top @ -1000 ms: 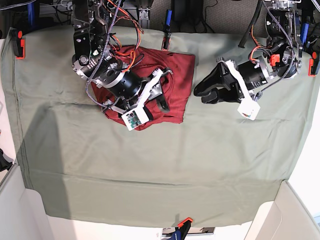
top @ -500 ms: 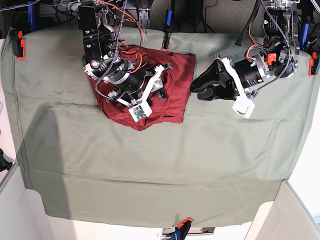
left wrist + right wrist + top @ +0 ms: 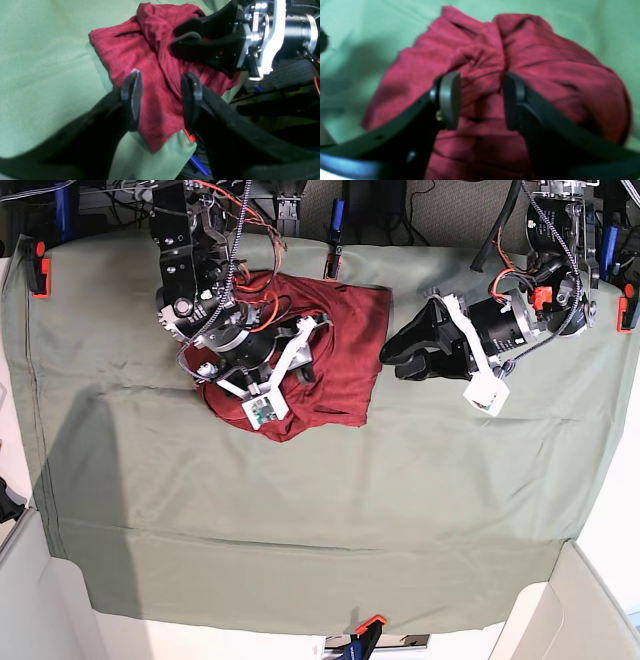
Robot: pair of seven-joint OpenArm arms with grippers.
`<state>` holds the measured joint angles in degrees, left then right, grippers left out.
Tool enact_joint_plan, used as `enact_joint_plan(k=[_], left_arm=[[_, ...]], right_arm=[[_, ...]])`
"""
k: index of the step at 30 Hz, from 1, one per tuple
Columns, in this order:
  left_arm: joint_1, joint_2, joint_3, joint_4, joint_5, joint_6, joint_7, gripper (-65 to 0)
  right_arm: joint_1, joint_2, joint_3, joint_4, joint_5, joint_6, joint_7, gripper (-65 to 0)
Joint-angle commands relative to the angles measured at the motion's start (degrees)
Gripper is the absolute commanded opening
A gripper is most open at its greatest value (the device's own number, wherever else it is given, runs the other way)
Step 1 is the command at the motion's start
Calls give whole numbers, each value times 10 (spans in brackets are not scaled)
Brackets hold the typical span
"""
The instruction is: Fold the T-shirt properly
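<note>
Folding barely begun | shirt (image 3: 345, 355) bunched nr table's (image 3: 300, 510) back edge | both grippers (image 3: 160, 97) (image 3: 477, 100) open, empty

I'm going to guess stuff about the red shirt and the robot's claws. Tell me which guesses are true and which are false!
1. The T-shirt is spread out flat. False: it lies bunched and wrinkled on the green cloth.
2. The right gripper is above the shirt with its jaws apart. True.
3. The left gripper is pinching the shirt. False: its jaws are open, with nothing between them.
4. The shirt sits near the far edge of the table. True.
5. The shirt has a picture on it. False: it looks plain dark red.
</note>
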<state>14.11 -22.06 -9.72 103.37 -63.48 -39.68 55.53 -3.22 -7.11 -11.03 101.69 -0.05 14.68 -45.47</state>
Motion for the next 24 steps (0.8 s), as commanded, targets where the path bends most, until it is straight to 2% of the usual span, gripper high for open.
enact_joint_plan(k=[1,5,9,13,14,17,18,24], left_arm=[[-5,-7,-3,8,-13,-3,-11,-397],[-5,-7,-3,8,-13,-3,-11,-397],[-5,-7,-3,8,-8,-3,-11,-397],[-5,-7,-3,8,-7,-3,-11,-397],[-5,-7,-3,8,-7,-3,-11,-397],[-5,-7,-3,8,-7,-3,-12,-397],[-5,-7,-3,8,-8,-3,-12,-397],[-4,-7,-3,8,-8,-3,-12,-397]], right_arm=[[6,-2,1,12,5,-2,13,-385],[6,-2,2,11,8,-2,13,-386],[6,-3,2,11,57,4,14,-386],[7,-4,2,9,58,2,24,-395],[7,-4,2,8,58,1,24,-429],[7,-4,2,3,47,1,25,-598],[7,-4,2,1,37,1,28,-636],[7,-4,2,0,-4,1,41,-650]])
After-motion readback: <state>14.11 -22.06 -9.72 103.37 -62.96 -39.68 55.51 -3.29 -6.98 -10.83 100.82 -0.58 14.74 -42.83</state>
